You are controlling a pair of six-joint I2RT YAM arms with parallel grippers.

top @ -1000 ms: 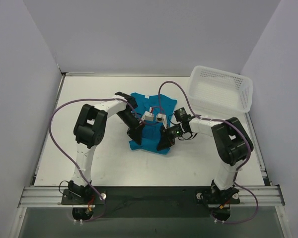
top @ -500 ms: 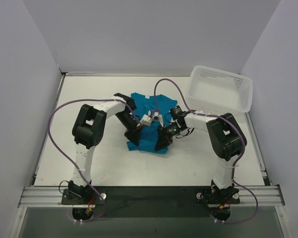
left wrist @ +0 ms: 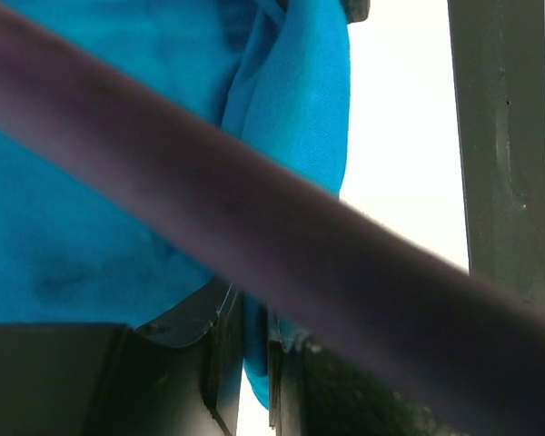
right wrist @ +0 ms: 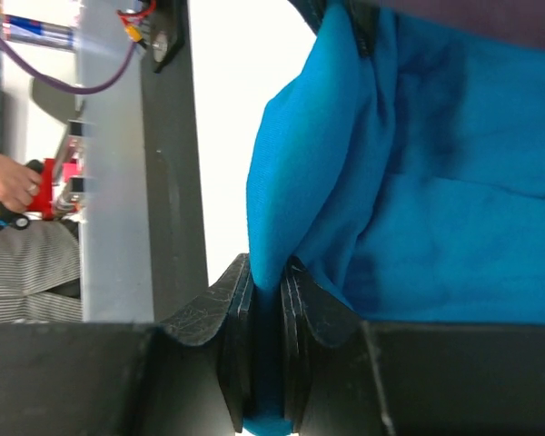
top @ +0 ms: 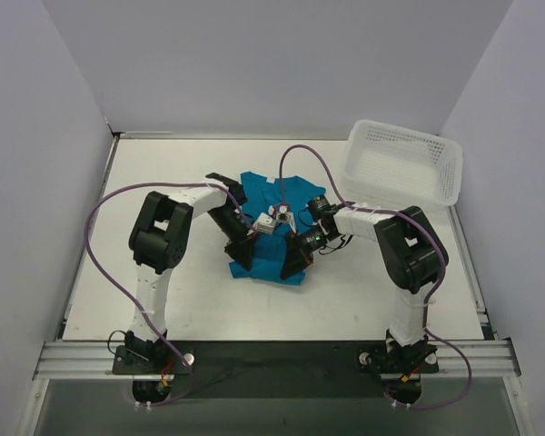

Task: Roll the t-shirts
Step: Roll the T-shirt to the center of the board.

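Note:
A teal-blue t-shirt (top: 265,256) lies bunched and partly rolled at the table's middle. My left gripper (top: 241,255) is shut on its left near edge, with blue cloth pinched between the fingers in the left wrist view (left wrist: 254,359). My right gripper (top: 291,262) is shut on its right near edge, with a fold of cloth clamped between the pads in the right wrist view (right wrist: 268,350). The shirt's far part with the collar (top: 263,184) lies flat beyond the wrists. A purple cable (left wrist: 254,227) crosses the left wrist view and hides much of it.
A white perforated plastic basket (top: 404,163) stands at the back right. Purple cables (top: 304,159) loop over both arms. Grey walls close in the table on three sides. The metal rail (top: 272,359) with the arm bases runs along the near edge.
Both grippers have moved slightly left, carrying the shirt's near edge. The shirt's footprint has stayed about the same.

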